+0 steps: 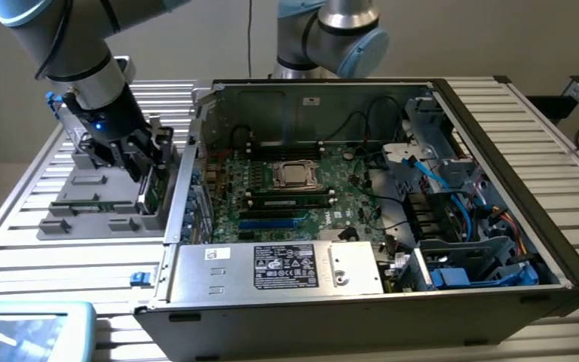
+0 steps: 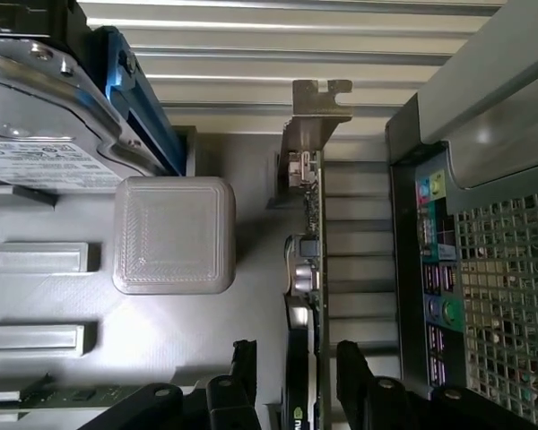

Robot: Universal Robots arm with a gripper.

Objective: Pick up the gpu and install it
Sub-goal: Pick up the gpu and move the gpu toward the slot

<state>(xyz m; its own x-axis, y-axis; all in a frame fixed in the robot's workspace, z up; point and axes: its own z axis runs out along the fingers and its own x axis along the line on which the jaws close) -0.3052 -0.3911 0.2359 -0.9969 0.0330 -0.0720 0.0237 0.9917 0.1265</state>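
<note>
The gpu [image 2: 308, 255] stands on edge in a slot of the grey fixture tray [image 2: 54, 305], its metal end bracket [image 2: 321, 100] at the far end from the wrist. In the exterior view the gpu [image 1: 148, 194] sits at the tray's edge nearest the computer case [image 1: 370, 204], to the exterior view's left of the case.

The pincer [image 2: 296, 351] is open and straddles the card, one finger [image 2: 244, 363] on the side of the grey square block [image 2: 173, 235] and the other on the case side. A gap shows on the block side, so the card is not gripped. The exterior view shows the pincer [image 1: 136, 160] lowered over the tray [image 1: 88, 204].

Beyond the block lies a silver hard drive [image 2: 36, 116] with a white label, beside a blue holder [image 2: 139, 98]. The case's rear panel [image 2: 439, 269] runs just beside the card. Tray and case rest on a slatted metal bench [image 1: 28, 253].
</note>
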